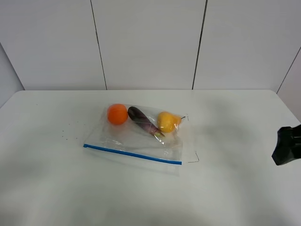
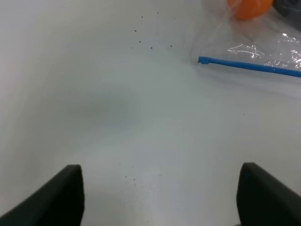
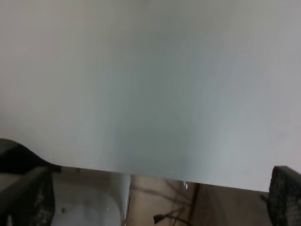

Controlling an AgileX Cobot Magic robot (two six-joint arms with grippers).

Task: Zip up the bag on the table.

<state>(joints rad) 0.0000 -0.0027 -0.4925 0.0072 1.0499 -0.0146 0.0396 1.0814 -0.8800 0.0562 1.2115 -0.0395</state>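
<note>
The bag (image 1: 141, 136) lies flat near the middle of the table (image 1: 47, 183). It is clear plastic with an orange (image 1: 117, 114), a purple eggplant (image 1: 143, 121) and a yellow fruit (image 1: 167, 122) inside. Its blue zipper strip (image 1: 132, 154) runs along the near edge. In the left wrist view my left gripper (image 2: 160, 193) is open over bare table, short of the strip's end (image 2: 203, 60). My right gripper (image 3: 157, 193) is open too, by the table's edge and far from the bag; its black tip (image 1: 288, 145) shows at the far right.
Tiny dark specks (image 1: 70, 129) dot the table left of the bag, and a thin dark mark (image 1: 194, 160) lies off the strip's right end. A white panelled wall (image 1: 150, 42) stands behind. Below the table edge (image 3: 141, 172), the floor and cables (image 3: 164, 217) show.
</note>
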